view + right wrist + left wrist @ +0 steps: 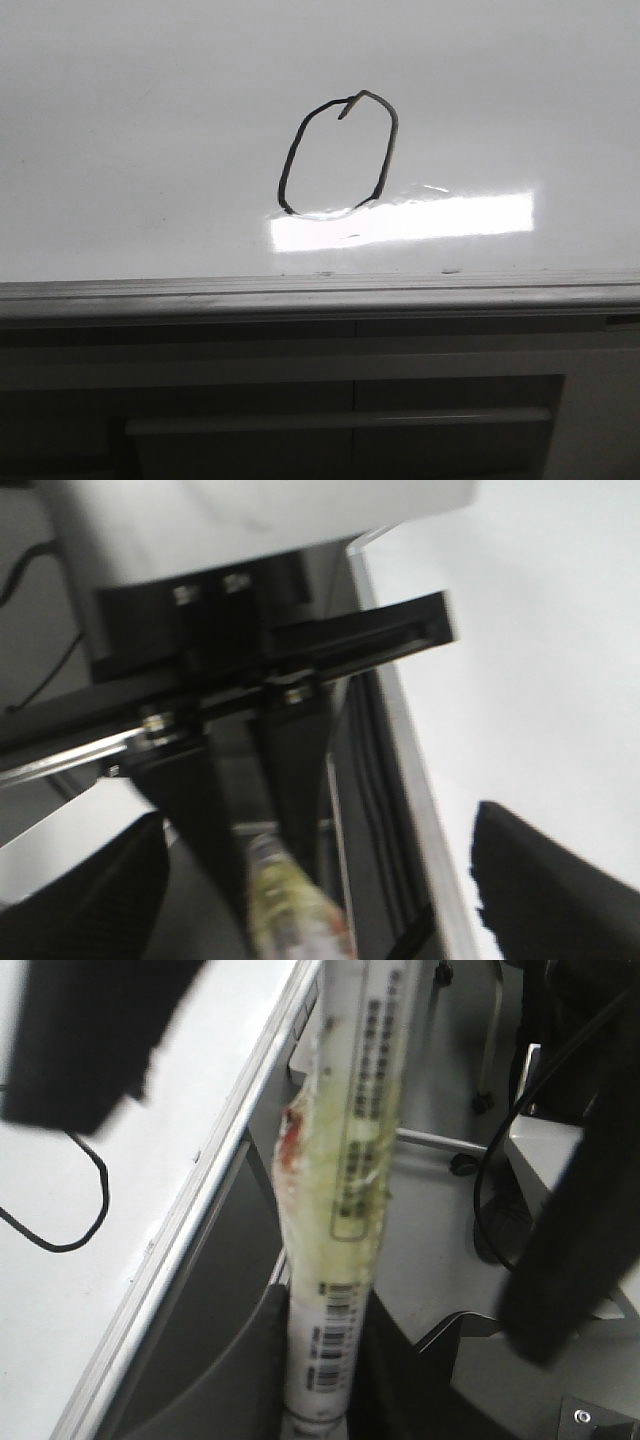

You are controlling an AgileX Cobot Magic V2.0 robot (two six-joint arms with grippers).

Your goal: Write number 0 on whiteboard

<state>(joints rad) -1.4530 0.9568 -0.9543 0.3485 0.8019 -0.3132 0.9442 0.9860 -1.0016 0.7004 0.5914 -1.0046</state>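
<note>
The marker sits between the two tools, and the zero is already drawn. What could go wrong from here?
1. The marker is gripped only at its end by the left tool, out past the edge of the whiteboard. The right tool stands open around it. A slip, perhaps during a handover, could drop it.
2. The number 0 looks complete, so any brush against it might smear the ink.

The whiteboard (150,120) is the flat white desk surface here, with a grey edge rail (320,292) along its near side. The number 0 (338,155) is drawn on it, just above a bright glare patch (400,220).
</note>
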